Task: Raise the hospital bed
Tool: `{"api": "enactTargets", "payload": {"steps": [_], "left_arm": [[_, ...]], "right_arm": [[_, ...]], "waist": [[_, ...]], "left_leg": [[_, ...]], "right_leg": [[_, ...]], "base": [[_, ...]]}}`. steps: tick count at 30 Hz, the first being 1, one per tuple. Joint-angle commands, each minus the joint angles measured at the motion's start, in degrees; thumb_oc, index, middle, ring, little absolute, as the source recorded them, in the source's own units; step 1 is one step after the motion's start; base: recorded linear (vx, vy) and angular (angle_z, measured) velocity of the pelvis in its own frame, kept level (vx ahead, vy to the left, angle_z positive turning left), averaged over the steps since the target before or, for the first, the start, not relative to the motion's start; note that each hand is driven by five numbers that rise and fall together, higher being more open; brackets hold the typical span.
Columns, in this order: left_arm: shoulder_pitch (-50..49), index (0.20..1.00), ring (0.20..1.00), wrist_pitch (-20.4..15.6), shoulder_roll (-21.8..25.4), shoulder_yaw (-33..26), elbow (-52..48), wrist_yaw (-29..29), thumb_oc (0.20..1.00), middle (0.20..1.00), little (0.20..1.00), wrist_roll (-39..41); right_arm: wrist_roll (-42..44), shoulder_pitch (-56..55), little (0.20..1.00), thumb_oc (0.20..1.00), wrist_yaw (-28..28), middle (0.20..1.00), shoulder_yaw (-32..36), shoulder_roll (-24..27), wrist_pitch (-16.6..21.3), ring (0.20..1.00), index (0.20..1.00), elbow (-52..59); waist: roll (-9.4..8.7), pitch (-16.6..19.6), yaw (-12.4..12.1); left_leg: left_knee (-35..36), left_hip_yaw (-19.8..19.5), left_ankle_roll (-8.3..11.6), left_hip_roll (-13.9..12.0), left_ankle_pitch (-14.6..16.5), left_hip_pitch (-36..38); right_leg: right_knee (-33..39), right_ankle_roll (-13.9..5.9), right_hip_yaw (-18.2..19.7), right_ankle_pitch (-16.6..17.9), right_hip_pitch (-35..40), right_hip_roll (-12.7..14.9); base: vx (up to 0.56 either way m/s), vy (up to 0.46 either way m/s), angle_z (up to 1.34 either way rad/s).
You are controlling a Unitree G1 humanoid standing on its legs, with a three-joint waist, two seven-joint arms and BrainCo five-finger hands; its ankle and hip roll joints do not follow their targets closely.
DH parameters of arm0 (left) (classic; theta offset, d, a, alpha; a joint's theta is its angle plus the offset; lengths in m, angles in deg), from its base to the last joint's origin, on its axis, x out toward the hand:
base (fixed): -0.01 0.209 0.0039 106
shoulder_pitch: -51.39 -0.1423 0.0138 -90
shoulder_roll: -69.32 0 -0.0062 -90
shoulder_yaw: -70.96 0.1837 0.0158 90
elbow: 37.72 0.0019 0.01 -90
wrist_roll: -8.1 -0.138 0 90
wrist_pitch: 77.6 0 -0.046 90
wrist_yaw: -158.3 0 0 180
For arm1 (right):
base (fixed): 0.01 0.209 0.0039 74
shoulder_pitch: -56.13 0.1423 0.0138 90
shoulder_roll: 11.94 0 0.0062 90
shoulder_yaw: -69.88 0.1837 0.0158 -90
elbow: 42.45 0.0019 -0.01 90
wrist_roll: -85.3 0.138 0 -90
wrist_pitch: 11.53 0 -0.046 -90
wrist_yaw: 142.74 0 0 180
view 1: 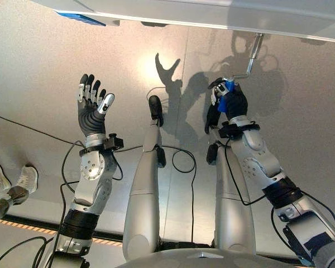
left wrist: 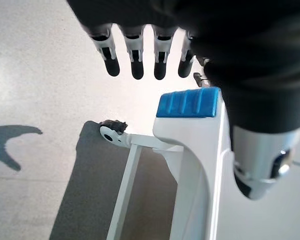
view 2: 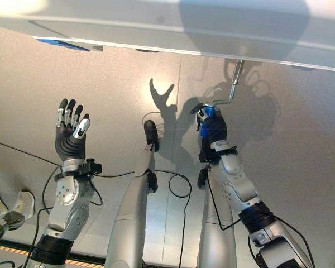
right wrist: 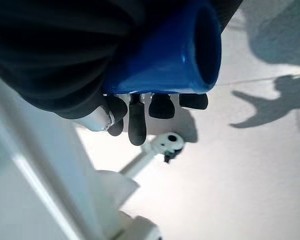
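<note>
One crank, one blue grip on it, and my right hand [view 1: 230, 103] is wrapped round that blue crank handle [right wrist: 165, 60]; in the right wrist view my fingers curl under the grip, so it's a proper hold. The crank's metal rod [view 1: 255, 51] runs up from the handle into the underside of the hospital bed frame [view 1: 223, 14], which spans the far edge of what I see. My left hand [view 1: 92, 106] hangs out on the left with fingers straight and spread, holding nothing, well apart from the crank.

So I reckon I'm mid-cranking, or just about to start. Next bit should be swinging the handle round in circles about the rod's axis while keeping the grip snug, since a loose hold would probably slip off the smooth plastic.

Count-wise: one bed, one crank, two hands of mine. Left wrist view also catches one blue corner piece on the white bed frame and one caster wheel [left wrist: 112, 132] on the floor. Someone's shoes [view 1: 11, 181] are off at the near left.
</note>
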State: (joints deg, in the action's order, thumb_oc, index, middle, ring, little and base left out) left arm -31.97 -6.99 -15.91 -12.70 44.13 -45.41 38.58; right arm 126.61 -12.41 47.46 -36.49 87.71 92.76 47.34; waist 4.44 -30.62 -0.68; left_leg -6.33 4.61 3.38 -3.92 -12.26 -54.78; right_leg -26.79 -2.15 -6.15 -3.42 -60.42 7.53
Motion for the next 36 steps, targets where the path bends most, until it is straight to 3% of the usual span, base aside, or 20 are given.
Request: {"api": "enactTargets", "payload": {"steps": [1,5,16,30,36], "left_arm": [[-3.0,1.000,1.000,-3.3,1.6,-3.6,-5.4,0.1,1.000,1.000,1.000,-1.0],[-3.5,1.000,1.000,-3.6,1.3,-4.0,-6.1,0.5,1.000,1.000,1.000,-0.6],[-3.4,1.000,1.000,-4.5,2.0,-4.6,-5.8,0.9,1.000,1.000,1.000,0.4],[-3.6,1.000,1.000,-5.1,2.6,-5.4,-5.9,0.2,1.000,1.000,1.000,0.3],[-3.9,1.000,1.000,-5.2,3.1,-5.1,-5.9,-0.2,1.000,1.000,1.000,-0.7]], "right_arm": [[1.9,4.5,0.200,0.200,2.0,0.200,9.3,-0.3,12.3,0.200,0.200,8.5],[4.1,3.7,0.200,0.200,5.4,0.200,16.1,-1.9,15.9,0.200,0.200,6.8],[1.7,5.9,0.200,0.200,15.5,0.200,25.2,-1.0,19.2,0.200,0.200,0.0],[-6.0,9.7,0.200,0.200,24.8,0.200,27.4,5.8,13.4,0.200,0.200,-15.0],[-14.5,10.2,0.200,0.200,30.5,0.200,28.0,10.8,9.2,0.200,0.200,-18.9]], "waist": [[-1.50,0.8,1.5],[-1.54,0.8,1.8],[-1.36,0.8,2.2],[-1.68,0.8,2.0],[-1.74,0.8,2.0]], "left_leg": [[-7.2,-1.6,-0.11,3.3,8.8,-0.4],[-7.2,-1.5,-0.11,3.4,9.2,0.0],[-7.3,-1.8,-0.09,3.4,9.6,0.3],[-7.1,-1.7,-0.20,3.4,9.7,0.3],[-7.5,-1.8,-0.23,3.4,9.8,0.0]], "right_leg": [[11.8,-4.83,-0.1,7.8,3.6,-0.2],[11.5,-4.84,0.0,7.4,3.7,-0.5],[11.4,-5.00,0.2,7.1,3.9,-0.5],[11.4,-4.97,0.0,7.0,4.0,-0.6],[11.1,-4.99,-0.2,6.9,4.0,-0.5]], "base": [[0.00,0.000,0.00],[0.00,-0.002,0.02],[0.00,-0.001,0.01],[0.00,0.000,0.00],[0.00,0.000,0.00]]}}
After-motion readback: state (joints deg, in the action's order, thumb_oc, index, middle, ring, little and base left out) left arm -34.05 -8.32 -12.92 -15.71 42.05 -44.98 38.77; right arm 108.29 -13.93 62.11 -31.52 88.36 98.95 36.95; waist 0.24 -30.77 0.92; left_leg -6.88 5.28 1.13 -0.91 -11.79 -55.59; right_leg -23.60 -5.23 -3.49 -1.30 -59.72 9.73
